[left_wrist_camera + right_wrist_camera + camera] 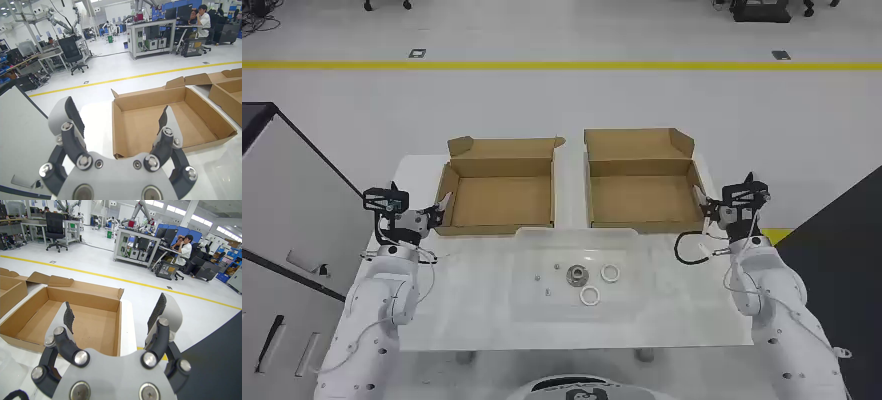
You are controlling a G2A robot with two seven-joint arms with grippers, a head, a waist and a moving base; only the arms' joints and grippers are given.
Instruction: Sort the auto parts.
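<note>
Left hand and right hand gape empty, hub and rings between them. Hub looks heavy, stiff: grip across its rim. Rings likely light, slippery.

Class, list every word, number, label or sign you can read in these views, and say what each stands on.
None can be read.
Left box, right box: plain cardboard, no print.
Metal part and white rings on the tray: too small to show any marks.
Posters in the room behind: too blurred to read.
</note>
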